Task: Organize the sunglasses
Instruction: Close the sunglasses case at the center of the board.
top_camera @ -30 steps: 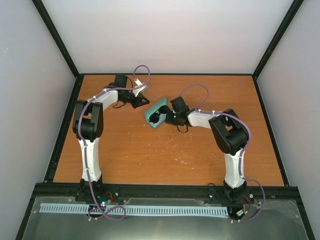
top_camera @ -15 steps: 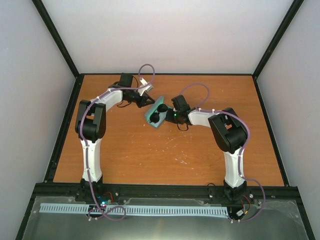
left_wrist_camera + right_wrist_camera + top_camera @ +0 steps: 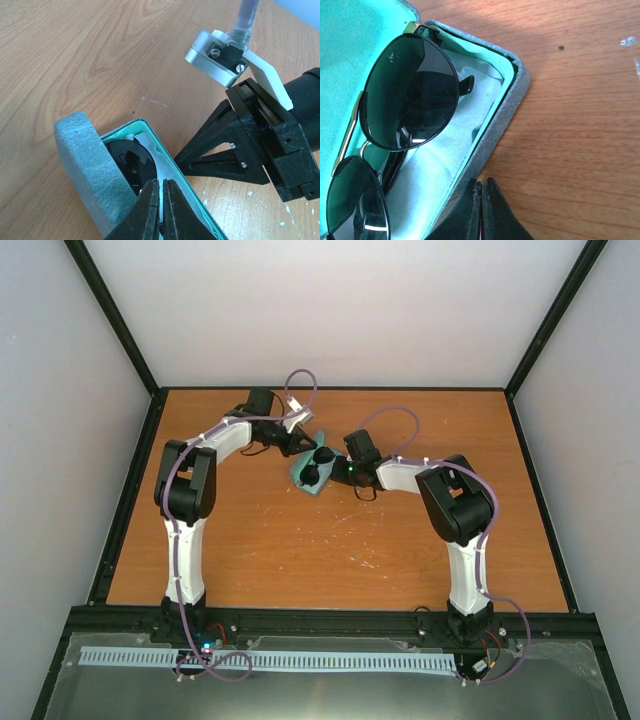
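We see the sunglasses [image 3: 410, 100] lying lenses up inside the open case [image 3: 507, 107], on the pale cloth [image 3: 460, 145] spread over its floor. The case sits on the table [image 3: 300, 540], toward the far middle. Our left gripper [image 3: 161, 186] hangs over the case's inside, fingers together on nothing. Our right gripper [image 3: 481, 186], fingers also pressed together, is at the case's rim; we cannot tell whether it touches.

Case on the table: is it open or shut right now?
Open. In the right wrist view the case shows its teal lining, with the sunglasses lying inside, lenses up.
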Robot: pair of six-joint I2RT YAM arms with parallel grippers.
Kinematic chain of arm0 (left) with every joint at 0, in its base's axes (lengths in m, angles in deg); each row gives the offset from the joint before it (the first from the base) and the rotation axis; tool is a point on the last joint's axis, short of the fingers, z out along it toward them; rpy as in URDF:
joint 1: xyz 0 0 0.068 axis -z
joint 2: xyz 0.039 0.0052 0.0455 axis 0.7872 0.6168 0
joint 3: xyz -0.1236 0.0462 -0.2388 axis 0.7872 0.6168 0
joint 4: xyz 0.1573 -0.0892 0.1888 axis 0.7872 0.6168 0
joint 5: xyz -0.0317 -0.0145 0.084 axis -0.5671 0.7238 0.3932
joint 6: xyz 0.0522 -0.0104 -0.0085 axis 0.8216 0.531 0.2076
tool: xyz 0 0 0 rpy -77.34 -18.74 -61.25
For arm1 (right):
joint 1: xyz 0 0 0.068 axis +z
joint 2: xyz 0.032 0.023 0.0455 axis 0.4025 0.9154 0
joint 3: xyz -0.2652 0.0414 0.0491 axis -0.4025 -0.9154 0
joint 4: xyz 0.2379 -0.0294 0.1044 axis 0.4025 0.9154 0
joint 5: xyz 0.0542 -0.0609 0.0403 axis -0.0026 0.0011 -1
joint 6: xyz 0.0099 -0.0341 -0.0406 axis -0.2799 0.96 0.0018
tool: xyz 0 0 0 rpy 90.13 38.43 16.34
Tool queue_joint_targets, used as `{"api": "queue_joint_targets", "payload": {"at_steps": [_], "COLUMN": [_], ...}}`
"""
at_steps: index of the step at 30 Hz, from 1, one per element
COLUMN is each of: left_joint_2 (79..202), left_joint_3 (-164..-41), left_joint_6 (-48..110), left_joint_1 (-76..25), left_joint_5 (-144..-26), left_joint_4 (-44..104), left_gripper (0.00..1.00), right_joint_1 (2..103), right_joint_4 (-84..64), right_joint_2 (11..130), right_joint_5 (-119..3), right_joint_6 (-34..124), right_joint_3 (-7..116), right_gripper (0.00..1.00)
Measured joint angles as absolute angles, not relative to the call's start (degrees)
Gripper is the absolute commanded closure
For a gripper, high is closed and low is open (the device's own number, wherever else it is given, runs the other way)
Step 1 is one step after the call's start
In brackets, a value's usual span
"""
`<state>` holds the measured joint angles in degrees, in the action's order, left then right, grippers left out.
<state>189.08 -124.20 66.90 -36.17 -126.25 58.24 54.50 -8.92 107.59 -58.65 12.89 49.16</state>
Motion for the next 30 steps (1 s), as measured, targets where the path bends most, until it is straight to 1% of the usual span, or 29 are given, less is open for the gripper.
{"api": "queue_joint_targets", "payload": {"at_steps": [7, 11, 16, 20, 30], "left_joint_2": [188.67, 184.21, 179.99, 180.54, 184.40], "left_joint_3": [-123.28, -117.60, -117.25, -117.71, -116.77], "left_joint_6": [66.97, 65.81, 65.72, 66.05, 66.01], "left_joint_1": [-36.24, -37.97, -41.40, -42.82, -40.13], "left_joint_5": [-125.92, -126.21, -125.12, -124.22, -123.67], "left_joint_4": [56.80, 52.51, 49.93, 49.84, 51.57], "left_gripper": [0.96, 0.96, 0.97, 0.97, 0.97], "right_joint_1": [54.28, 54.19, 54.17, 54.15, 53.91], "right_joint_4": [-9.34, -9.40, -9.45, -9.45, -9.25], "right_joint_2": [107.59, 107.59, 107.59, 107.59, 107.77], "right_joint_5": [-59.05, -59.22, -59.27, -59.27, -59.29], "right_joint_6": [12.87, 12.87, 12.87, 12.87, 12.89], "right_joint_3": [48.92, 48.88, 48.83, 48.83, 49.18], "right_gripper": [0.97, 0.97, 0.97, 0.97, 0.97]}}
